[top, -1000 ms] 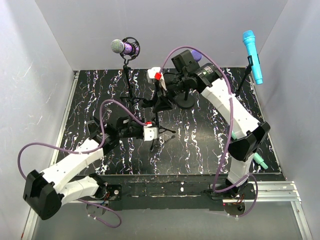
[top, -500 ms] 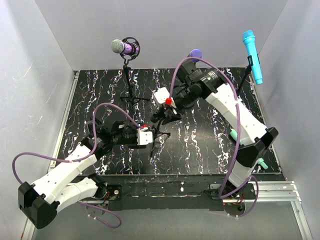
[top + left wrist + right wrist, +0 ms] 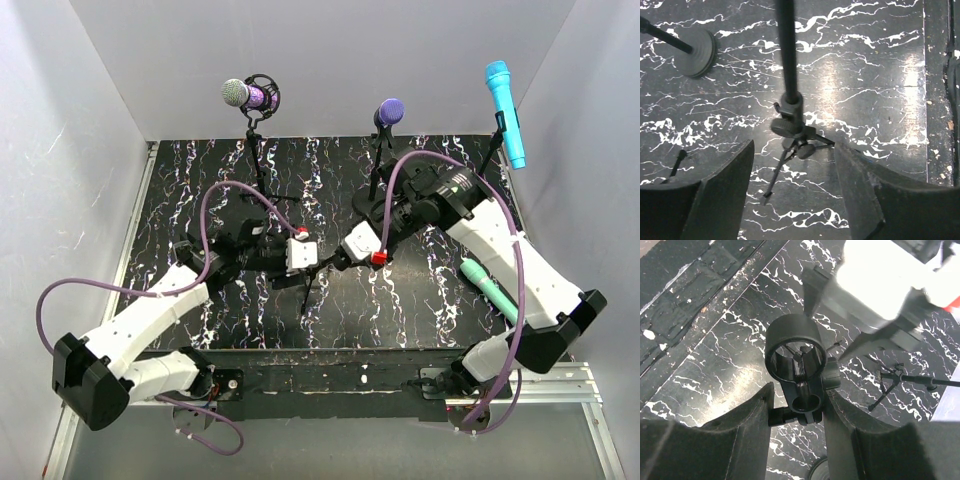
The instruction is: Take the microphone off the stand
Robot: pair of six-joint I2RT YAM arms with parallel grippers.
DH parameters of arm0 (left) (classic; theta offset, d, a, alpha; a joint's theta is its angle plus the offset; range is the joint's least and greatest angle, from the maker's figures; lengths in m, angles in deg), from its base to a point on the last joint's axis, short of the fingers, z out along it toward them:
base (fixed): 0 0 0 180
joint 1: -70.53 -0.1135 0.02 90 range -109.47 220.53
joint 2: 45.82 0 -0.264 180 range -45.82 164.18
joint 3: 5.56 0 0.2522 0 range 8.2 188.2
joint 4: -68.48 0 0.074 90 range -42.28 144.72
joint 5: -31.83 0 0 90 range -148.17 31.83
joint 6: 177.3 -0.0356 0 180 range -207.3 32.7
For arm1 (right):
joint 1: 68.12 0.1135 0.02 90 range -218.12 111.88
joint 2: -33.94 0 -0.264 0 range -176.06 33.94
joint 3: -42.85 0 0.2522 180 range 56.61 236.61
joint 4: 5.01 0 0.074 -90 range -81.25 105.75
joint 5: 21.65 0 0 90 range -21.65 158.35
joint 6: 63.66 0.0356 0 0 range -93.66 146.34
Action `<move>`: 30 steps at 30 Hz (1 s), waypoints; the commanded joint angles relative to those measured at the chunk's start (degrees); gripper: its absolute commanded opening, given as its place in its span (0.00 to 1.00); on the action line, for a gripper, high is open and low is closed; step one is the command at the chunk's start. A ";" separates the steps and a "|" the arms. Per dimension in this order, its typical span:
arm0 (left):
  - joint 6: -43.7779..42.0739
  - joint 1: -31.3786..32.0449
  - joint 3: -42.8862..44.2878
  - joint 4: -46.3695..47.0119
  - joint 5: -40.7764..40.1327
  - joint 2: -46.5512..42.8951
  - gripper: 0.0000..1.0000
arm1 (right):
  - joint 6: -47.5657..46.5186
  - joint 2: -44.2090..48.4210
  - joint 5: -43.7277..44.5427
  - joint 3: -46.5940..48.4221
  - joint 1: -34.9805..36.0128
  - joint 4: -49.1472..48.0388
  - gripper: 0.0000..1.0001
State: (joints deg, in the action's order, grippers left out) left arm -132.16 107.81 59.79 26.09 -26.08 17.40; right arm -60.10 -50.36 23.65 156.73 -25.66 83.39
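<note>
A small black tripod stand stands mid-mat, its pole rising from the hub. Its clip ring holds no microphone. My right gripper is shut on the clip's clamp body, also seen from above. My left gripper is open, its fingers above the tripod's base without touching it, and sits just left of the right gripper. A teal microphone lies flat on the mat beside the right arm.
Three other stands hold microphones at the back: a silver-purple one on a tripod, a purple one on a round base, and a blue one at the far right. White walls enclose the mat.
My left gripper has opened. My right gripper has swung from the back towards the front of the mat, uncovering the purple microphone's stand.
</note>
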 commanded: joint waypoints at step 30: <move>-18.25 -6.43 20.75 -20.53 14.31 18.44 0.54 | -4.36 3.70 3.05 -9.15 -1.15 -7.04 0.01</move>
State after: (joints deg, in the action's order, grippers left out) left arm -154.85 100.79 83.83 -1.71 -13.73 41.64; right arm -64.88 -45.29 26.64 149.38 -27.17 76.59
